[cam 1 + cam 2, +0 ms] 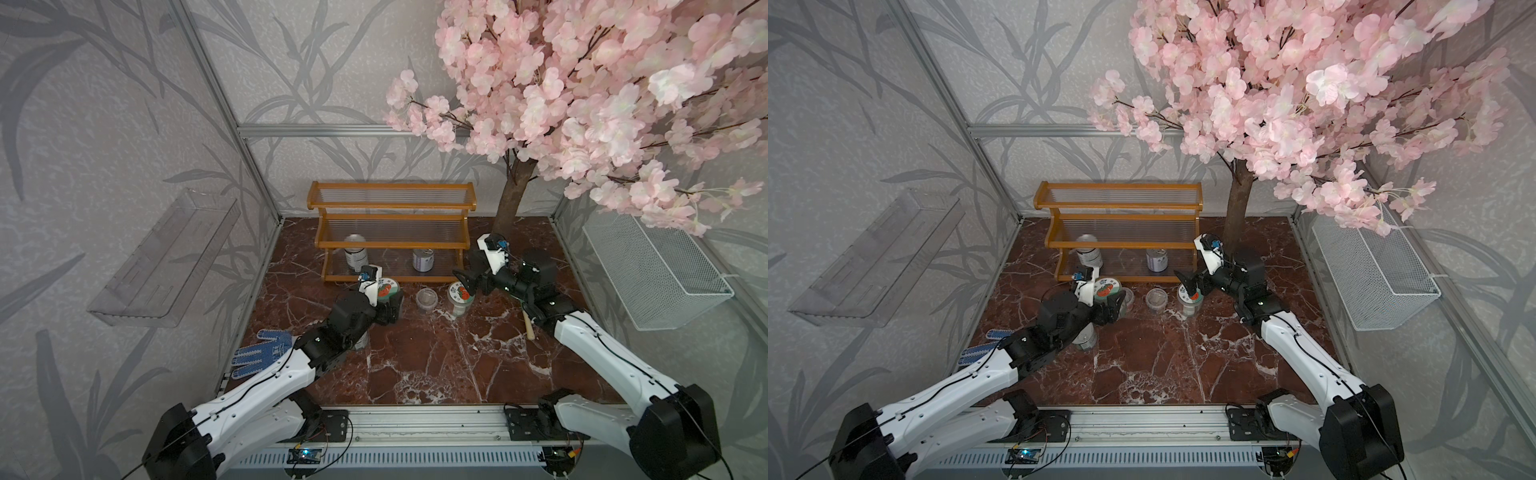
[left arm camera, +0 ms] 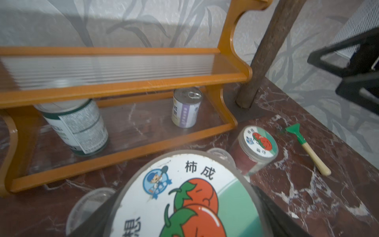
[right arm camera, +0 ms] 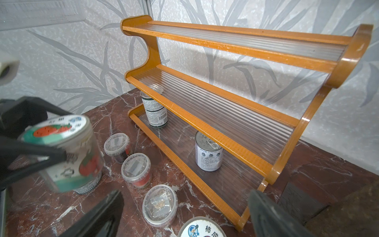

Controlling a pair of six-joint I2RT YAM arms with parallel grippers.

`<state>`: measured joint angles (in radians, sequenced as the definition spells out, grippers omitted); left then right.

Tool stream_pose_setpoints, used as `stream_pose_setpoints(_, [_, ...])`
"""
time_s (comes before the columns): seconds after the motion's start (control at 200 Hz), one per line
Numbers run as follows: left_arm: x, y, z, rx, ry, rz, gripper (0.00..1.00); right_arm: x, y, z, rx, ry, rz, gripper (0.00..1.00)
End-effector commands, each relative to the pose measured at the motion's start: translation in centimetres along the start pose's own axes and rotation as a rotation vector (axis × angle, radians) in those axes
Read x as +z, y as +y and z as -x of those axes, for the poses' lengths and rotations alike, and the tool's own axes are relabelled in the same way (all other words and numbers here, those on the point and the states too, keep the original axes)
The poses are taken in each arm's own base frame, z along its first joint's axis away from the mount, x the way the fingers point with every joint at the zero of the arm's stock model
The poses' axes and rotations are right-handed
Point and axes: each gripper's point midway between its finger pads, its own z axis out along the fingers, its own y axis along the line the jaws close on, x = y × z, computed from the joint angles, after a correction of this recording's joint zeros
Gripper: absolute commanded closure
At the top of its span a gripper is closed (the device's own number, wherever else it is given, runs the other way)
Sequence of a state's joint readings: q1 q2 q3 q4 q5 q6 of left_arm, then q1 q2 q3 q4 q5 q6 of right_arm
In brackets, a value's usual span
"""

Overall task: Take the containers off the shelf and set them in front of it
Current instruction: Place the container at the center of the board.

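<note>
We hold a jar [image 1: 389, 290] in the mostly open left gripper [image 1: 390, 306] over the table [image 1: 436, 353] in front of the shelf [image 1: 390, 244], right gripper [image 1: 469, 284] wide & empty; lowering it, we may topple the cup [image 3: 116, 146] beside.

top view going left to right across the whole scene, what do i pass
clear acrylic wall shelf, blue dotted glove, tall green-labelled tin can, white-lidded glass jar held by left gripper, standing white-lidded glass jar, brown tree trunk, white wire mesh basket
</note>
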<state>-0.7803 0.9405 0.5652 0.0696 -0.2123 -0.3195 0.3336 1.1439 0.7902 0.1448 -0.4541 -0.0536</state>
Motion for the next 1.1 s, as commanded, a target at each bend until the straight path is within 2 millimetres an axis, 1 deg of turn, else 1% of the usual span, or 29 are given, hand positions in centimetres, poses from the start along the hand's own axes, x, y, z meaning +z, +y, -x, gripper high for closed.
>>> stream_pose_setpoints(0.0, [-0.4, 0.0, -0.4, -0.077, -0.030, 0.068, 0.17, -0.5, 0.3, 1.1, -0.025, -0.029, 0.006, 0.01])
stream_pose_setpoints(0.1, [0.1, -1.3, -2.8, -0.061, 0.000, 0.052, 0.17, -0.5, 0.3, 1.1, -0.029, -0.030, 0.010, 0.01])
stream_pose_setpoints(0.155, [0.4, -1.7, -4.2, -0.054, 0.018, 0.047, 0.17, -0.6, 0.3, 1.2, -0.030, -0.032, 0.008, 0.01])
stream_pose_setpoints(0.2, [0.7, -1.6, -5.1, -0.052, 0.030, 0.050, 0.17, -0.6, 0.3, 1.2, -0.032, -0.033, 0.007, 0.01])
stream_pose_setpoints(0.39, [1.6, -0.9, -7.6, -0.034, 0.059, 0.071, 0.16, -0.9, 0.3, 1.2, -0.037, -0.035, 0.000, 0.01])
stream_pose_setpoints(0.55, [2.0, -0.1, -8.5, -0.013, 0.066, 0.109, 0.15, -1.1, 0.3, 1.2, -0.043, -0.035, -0.008, 0.01])
stream_pose_setpoints(0.63, [2.3, -0.4, -8.8, -0.018, 0.066, 0.091, 0.14, -1.1, 0.3, 1.1, -0.045, -0.032, -0.007, 0.01])
stream_pose_setpoints(0.71, [2.7, -0.6, -9.8, -0.005, 0.099, 0.082, 0.14, -1.1, 0.3, 1.3, -0.048, -0.033, -0.007, 0.01])
stream_pose_setpoints(0.785, [2.8, -0.1, -10.6, 0.010, 0.118, 0.101, 0.13, -1.0, 0.3, 1.4, -0.053, -0.032, -0.007, 0.01])
stream_pose_setpoints(0.92, [2.8, 0.5, -11.1, 0.019, 0.119, 0.127, 0.12, -1.0, 0.3, 1.4, -0.056, -0.030, -0.006, 0.01])
stream_pose_setpoints(1.095, [3.2, 0.4, -11.7, 0.027, 0.140, 0.126, 0.06, -0.9, 0.2, 1.3, -0.058, -0.026, -0.011, 0.01])
